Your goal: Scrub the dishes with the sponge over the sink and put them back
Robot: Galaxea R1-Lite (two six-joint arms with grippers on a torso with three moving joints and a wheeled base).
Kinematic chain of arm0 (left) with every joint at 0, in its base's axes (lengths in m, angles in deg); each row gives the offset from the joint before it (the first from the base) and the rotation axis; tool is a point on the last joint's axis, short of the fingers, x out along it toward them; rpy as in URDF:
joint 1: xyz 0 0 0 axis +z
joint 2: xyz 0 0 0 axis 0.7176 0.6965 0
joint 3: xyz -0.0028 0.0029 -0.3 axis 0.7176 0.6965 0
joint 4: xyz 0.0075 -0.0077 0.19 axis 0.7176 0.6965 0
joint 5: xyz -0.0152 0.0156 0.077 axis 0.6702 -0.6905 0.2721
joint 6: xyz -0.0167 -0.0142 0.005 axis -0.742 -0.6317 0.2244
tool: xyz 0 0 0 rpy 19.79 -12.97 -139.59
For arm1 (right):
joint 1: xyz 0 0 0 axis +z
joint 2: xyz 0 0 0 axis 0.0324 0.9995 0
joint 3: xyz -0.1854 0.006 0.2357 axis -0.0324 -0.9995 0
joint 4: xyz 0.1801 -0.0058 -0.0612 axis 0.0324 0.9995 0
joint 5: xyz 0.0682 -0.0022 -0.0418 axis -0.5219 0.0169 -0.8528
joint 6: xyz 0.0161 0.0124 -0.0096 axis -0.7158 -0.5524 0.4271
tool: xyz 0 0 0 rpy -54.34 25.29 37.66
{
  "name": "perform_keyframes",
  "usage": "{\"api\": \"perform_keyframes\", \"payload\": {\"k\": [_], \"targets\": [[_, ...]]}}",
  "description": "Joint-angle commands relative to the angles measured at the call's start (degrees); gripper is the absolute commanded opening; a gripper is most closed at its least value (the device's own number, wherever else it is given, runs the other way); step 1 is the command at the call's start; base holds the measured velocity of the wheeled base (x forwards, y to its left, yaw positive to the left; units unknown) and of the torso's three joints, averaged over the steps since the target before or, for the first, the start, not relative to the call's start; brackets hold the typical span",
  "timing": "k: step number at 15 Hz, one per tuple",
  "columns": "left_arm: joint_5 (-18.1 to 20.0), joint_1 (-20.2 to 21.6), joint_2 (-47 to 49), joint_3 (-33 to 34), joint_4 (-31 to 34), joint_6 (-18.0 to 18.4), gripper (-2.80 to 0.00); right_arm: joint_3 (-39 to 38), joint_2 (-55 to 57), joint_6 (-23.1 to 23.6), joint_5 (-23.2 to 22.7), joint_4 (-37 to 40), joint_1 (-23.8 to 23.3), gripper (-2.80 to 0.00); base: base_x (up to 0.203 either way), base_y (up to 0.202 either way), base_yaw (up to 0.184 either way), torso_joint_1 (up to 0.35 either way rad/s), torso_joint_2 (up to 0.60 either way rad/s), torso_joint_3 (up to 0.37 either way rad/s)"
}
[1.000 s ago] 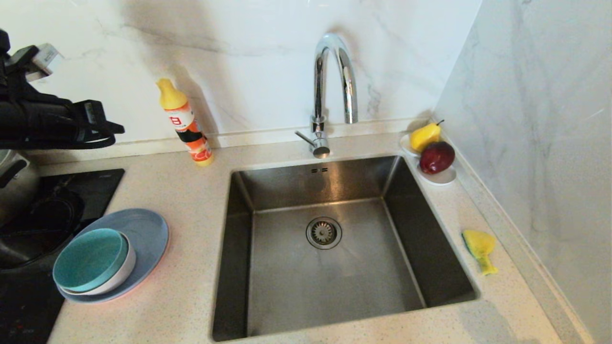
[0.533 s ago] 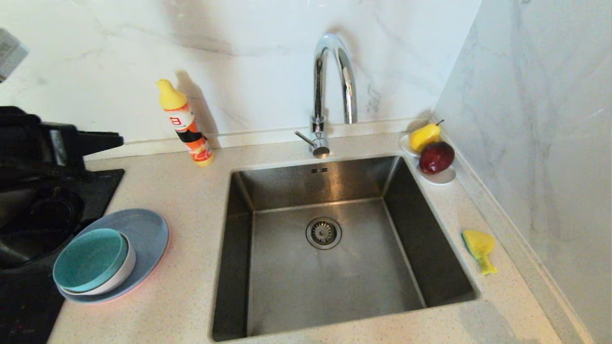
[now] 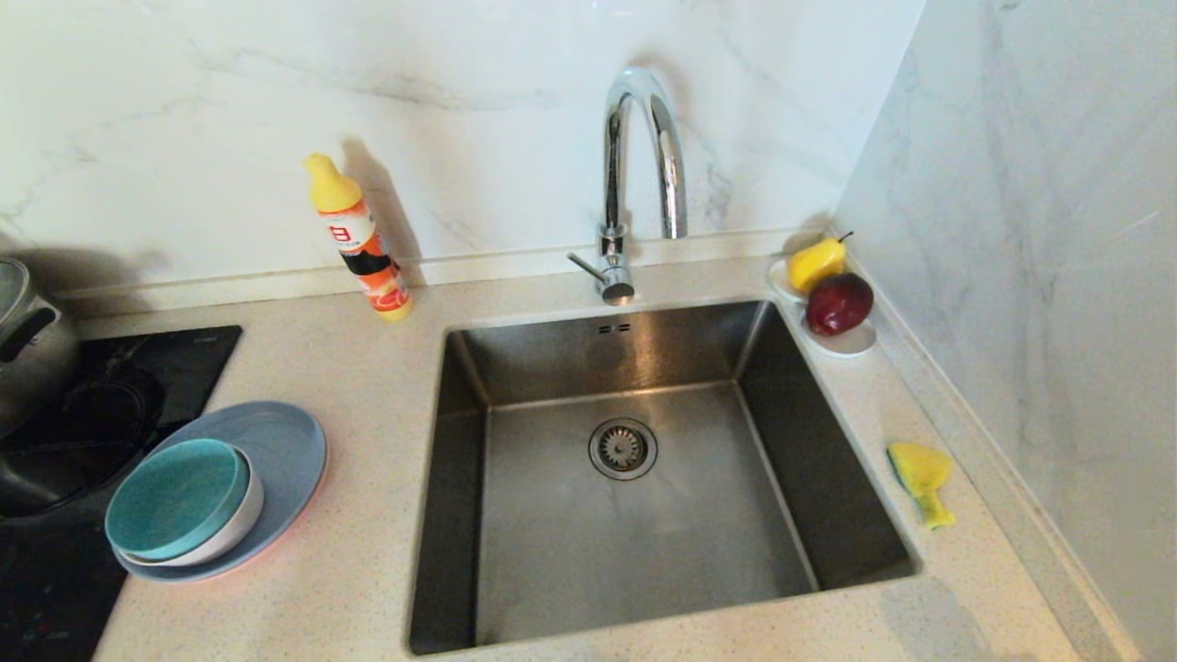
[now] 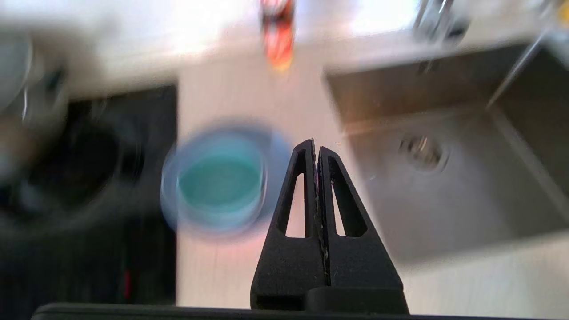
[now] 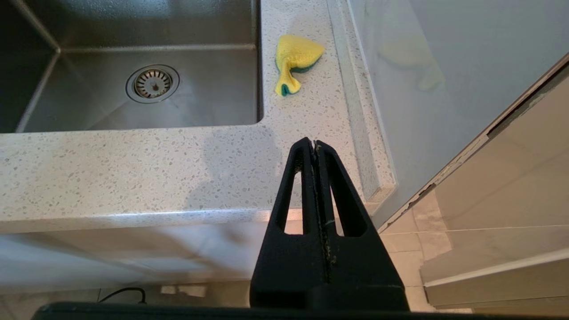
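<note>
— Counting from the steel sink: what's left of it?
— One matte teal bowl nested in one pale bowl on one blue-grey plate, stacked on the speckled worktop.
— Right?
— One crumpled yellow sponge. Left hand and right hand both pressed together, empty.

A chrome faucet rises behind the basin. To its left, a yellow-capped orange bottle stands tilted against the marble backsplash. At right, a small white dish holds 1 yellow pear and 1 red apple. A black cooktop carries a steel pot.
</note>
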Motion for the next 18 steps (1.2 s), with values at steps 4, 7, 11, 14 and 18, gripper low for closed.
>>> {"api": "perform_keyframes", "payload": {"k": [4,7,11,14,18], "targets": [[-3.4,1.6,-20.5,22.3,2.5,-1.1,-2.8,0.0,-0.2,0.0,0.0,-0.1,0.0,-2.8,0.0,0.0,0.0,0.0,0.0,0.0],[0.4,1.8,-20.4,26.1,1.5,-1.2,-2.8,0.0,-0.1,0.0,0.0,0.0,0.0,-2.8,0.0,0.0,0.0,0.0,0.0,0.0],[0.5,1.8,-20.4,26.2,1.2,-1.8,-2.8,0.0,-0.1,-0.2,-0.1,0.0,0.0,-2.8,0.0,0.0,0.0,0.0,0.0,0.0],[0.5,1.8,-20.4,26.2,1.2,-1.8,-2.8,0.0,0.0,0.1,-0.1,-0.1,0.0,-2.8,0.0,0.0,0.0,0.0,0.0,0.0],[0.5,1.8,-20.4,26.2,1.2,-1.8,-2.8,0.0,-0.1,-0.1,-0.1,0.0,0.0,-2.8,0.0,0.0,0.0,0.0,0.0,0.0]]}}
